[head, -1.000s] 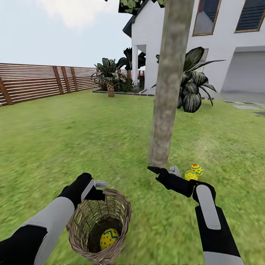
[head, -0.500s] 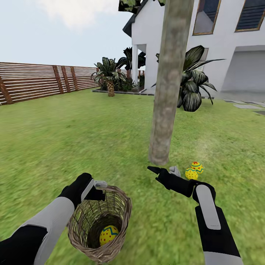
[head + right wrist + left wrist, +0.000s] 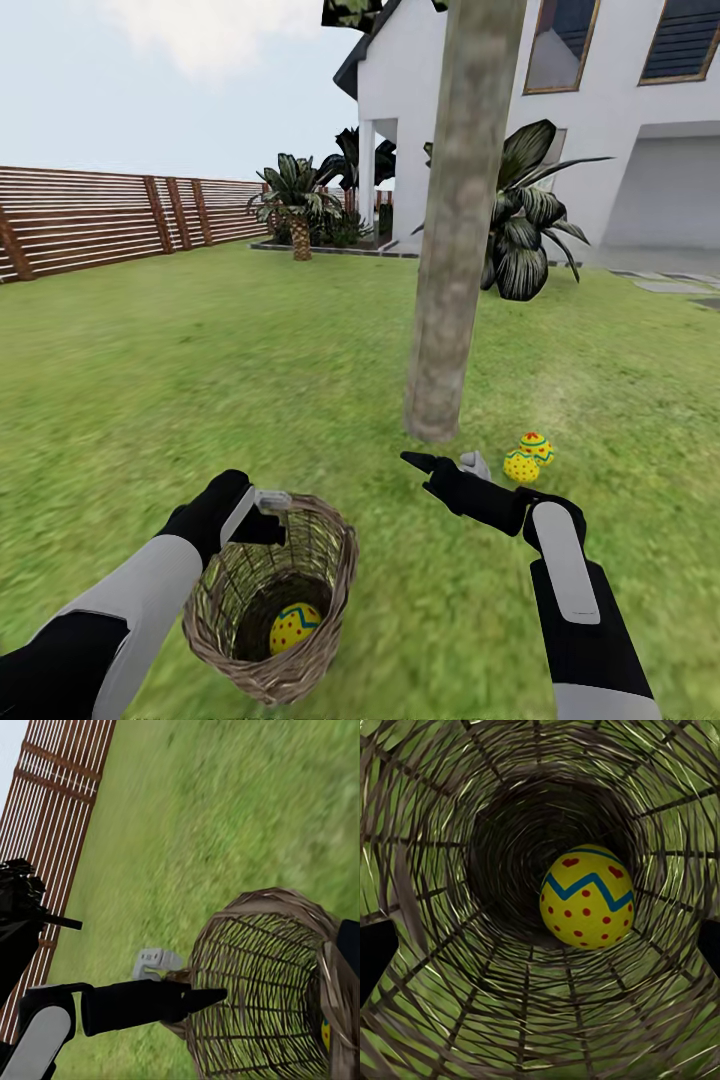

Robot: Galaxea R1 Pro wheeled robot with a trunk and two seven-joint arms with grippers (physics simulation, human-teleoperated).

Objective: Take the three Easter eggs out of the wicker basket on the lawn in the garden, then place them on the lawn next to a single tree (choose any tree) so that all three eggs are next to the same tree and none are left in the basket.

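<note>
Up front in the head view, the left gripper (image 3: 272, 505) has its jaws open over the mouth of the wicker basket (image 3: 330, 600), which stands on the lawn (image 3: 200, 380). One Easter egg (image 3: 294, 627) sits deep inside it, below the left jaws. The right gripper (image 3: 445, 465) hangs over the grass with its jaws spread wide, nothing in them. Two more eggs (image 3: 527, 459) lie touching each other on the grass just past the right jaws, close to the foot of the tree (image 3: 455, 250). Further back there's a slatted fence (image 3: 100, 220), a white house (image 3: 600, 130) and a dark broad-leaved plant (image 3: 525, 230).

Left wrist view looks straight down the basket (image 3: 442, 967): the egg (image 3: 587, 897) rests on the woven bottom, yellow with a blue zigzag and red dots, well beyond the jaws.

Right wrist view: one dark finger (image 3: 150, 1003) pointing toward the basket (image 3: 262, 975), with the left gripper's pale tip (image 3: 156, 961) at its rim, grass all round and the fence (image 3: 60, 810) behind. A sliver of egg (image 3: 325, 1031) peeks from inside.
</note>
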